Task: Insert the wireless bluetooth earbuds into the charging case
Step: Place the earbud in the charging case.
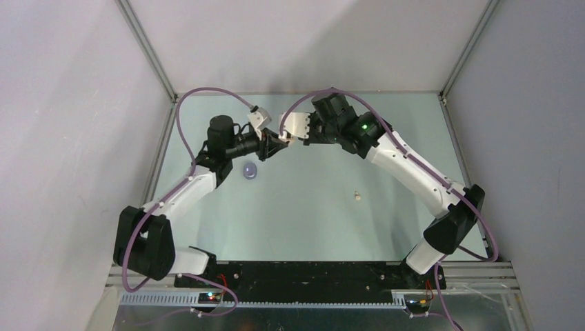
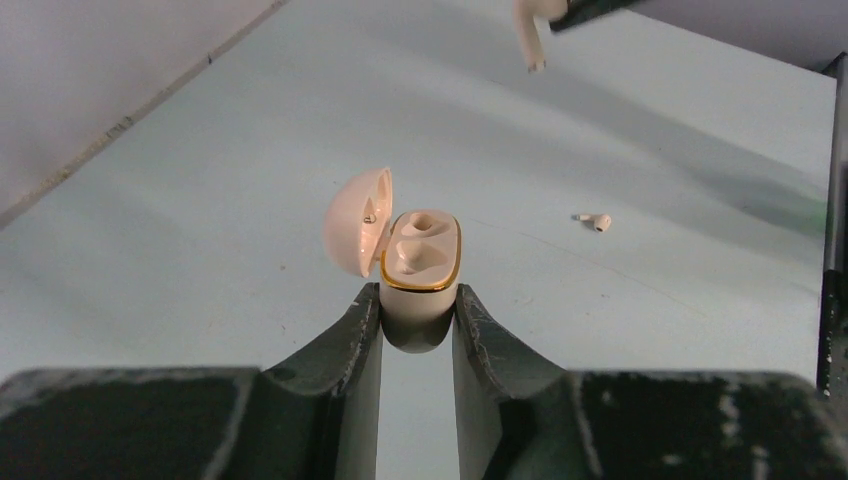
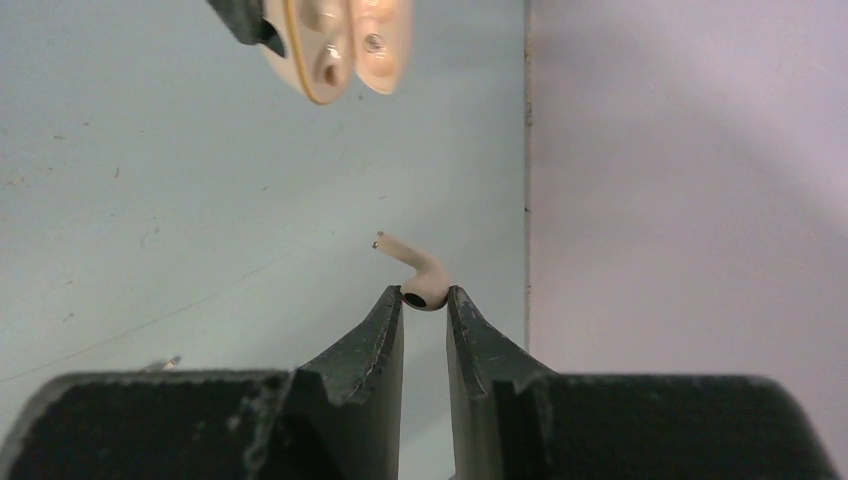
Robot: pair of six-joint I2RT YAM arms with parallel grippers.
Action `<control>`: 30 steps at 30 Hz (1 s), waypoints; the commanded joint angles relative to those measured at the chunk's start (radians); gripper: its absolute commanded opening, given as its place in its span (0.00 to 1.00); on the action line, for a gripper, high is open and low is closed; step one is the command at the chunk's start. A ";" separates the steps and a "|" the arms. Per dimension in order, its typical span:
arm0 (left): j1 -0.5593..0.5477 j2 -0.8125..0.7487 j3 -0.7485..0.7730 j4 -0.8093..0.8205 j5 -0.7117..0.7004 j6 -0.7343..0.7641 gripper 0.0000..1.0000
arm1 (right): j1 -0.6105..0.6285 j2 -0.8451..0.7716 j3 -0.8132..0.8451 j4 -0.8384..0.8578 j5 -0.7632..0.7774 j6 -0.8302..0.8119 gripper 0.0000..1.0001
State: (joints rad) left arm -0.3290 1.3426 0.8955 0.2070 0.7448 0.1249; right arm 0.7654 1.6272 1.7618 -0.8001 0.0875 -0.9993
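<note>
My left gripper (image 2: 418, 295) is shut on the body of a white charging case (image 2: 420, 262) with a gold rim. The case's lid (image 2: 358, 220) is open to the left and both wells look empty. My right gripper (image 3: 425, 295) is shut on the head of a white earbud (image 3: 418, 275), its stem pointing up and left. That earbud hangs above and beyond the case in the left wrist view (image 2: 530, 28). The case shows at the top of the right wrist view (image 3: 335, 45). In the top view the two grippers (image 1: 274, 143) (image 1: 294, 136) meet at the table's far middle. A second white earbud (image 1: 357, 196) (image 2: 597, 222) lies on the table.
A small lavender rounded thing (image 1: 250, 170) lies on the table just near of the left gripper. The pale wall (image 3: 690, 200) stands close beyond the right gripper. Metal frame posts (image 1: 148, 52) run up at the far corners.
</note>
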 commanded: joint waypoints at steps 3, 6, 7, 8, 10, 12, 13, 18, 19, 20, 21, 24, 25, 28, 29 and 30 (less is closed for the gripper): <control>-0.013 -0.006 -0.034 0.252 0.022 -0.102 0.00 | 0.035 0.019 0.052 -0.030 0.078 0.024 0.00; -0.016 -0.003 -0.046 0.327 0.004 -0.146 0.00 | 0.051 0.030 0.068 -0.013 0.107 0.041 0.00; -0.017 0.000 -0.047 0.337 0.007 -0.165 0.00 | 0.057 0.036 0.071 0.003 0.116 0.046 0.00; -0.020 0.001 -0.047 0.352 0.013 -0.171 0.00 | 0.061 0.040 0.081 0.011 0.134 0.054 0.00; -0.024 0.009 -0.047 0.372 0.020 -0.204 0.00 | 0.070 0.053 0.100 0.023 0.155 0.060 0.00; -0.026 0.015 -0.049 0.407 0.028 -0.237 0.00 | 0.077 0.071 0.119 0.023 0.170 0.065 0.00; -0.027 0.017 -0.053 0.420 0.029 -0.247 0.00 | 0.079 0.073 0.127 0.022 0.172 0.067 0.00; -0.030 0.033 -0.064 0.504 0.022 -0.331 0.00 | 0.098 0.081 0.133 0.043 0.185 0.083 0.00; -0.031 0.034 -0.065 0.509 0.021 -0.342 0.00 | 0.100 0.082 0.133 0.048 0.186 0.083 0.00; -0.031 0.037 -0.067 0.519 0.020 -0.358 0.00 | 0.102 0.084 0.134 0.058 0.192 0.083 0.00; -0.033 0.036 -0.069 0.522 0.017 -0.363 0.00 | 0.104 0.083 0.136 0.061 0.193 0.083 0.00; -0.036 0.032 -0.076 0.523 0.008 -0.366 0.00 | 0.108 0.086 0.138 0.073 0.201 0.075 0.00; -0.036 0.031 -0.077 0.522 0.007 -0.367 0.00 | 0.108 0.086 0.137 0.074 0.204 0.072 0.00; -0.036 0.031 -0.075 0.516 0.008 -0.367 0.00 | 0.107 0.085 0.140 0.078 0.211 0.068 0.00; -0.036 0.032 -0.074 0.512 0.007 -0.367 0.00 | 0.106 0.084 0.141 0.079 0.215 0.064 0.00; -0.036 0.031 -0.075 0.510 0.004 -0.366 0.00 | 0.104 0.082 0.140 0.083 0.217 0.061 0.00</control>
State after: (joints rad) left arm -0.3561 1.3758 0.8299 0.6754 0.7612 -0.2214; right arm 0.8627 1.7115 1.8462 -0.7738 0.2821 -0.9363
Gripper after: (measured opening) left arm 0.296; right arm 0.224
